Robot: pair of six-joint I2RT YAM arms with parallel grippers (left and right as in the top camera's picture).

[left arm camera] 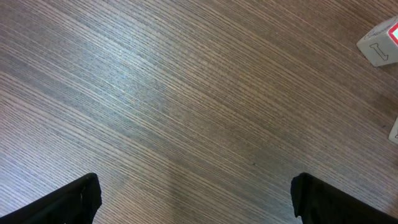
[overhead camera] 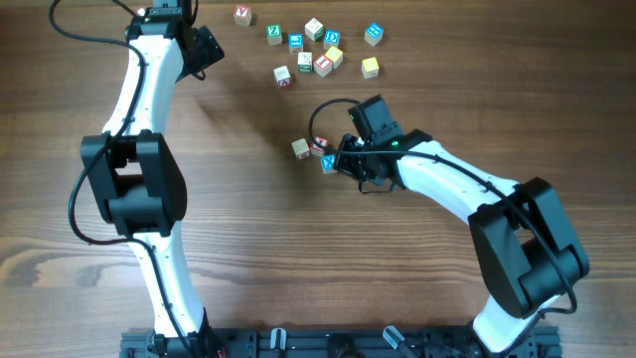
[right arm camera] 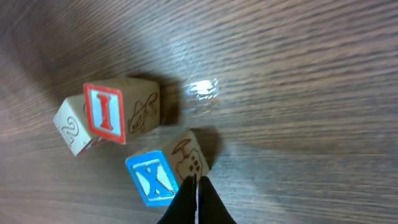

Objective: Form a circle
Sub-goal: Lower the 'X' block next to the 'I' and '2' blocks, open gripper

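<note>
**Wooden bench (overhead camera: 248, 249) with a partial ring of letter cubes**

Near the bench centre lies the circle (overhead camera: 316, 152), which shows only three cubes in a short arc. A cream cube (right arm camera: 71, 127) marked 2 touches a red-framed I cube (right arm camera: 109, 115). A blue X cube (right arm camera: 155, 177) sits just beside them across a narrow gap. The right claw (right arm camera: 196, 193) is fully closed with its fingers pressed together on nothing. Its tip is at the X cube's side, though contact cannot be confirmed. The left claw (left arm camera: 196, 200) stands wide open and empty over bare wood at the far left, near a white cube (left arm camera: 379, 43). Loose cubes (overhead camera: 316, 48) lie scattered along the far edge, well apart from the arc.
</note>
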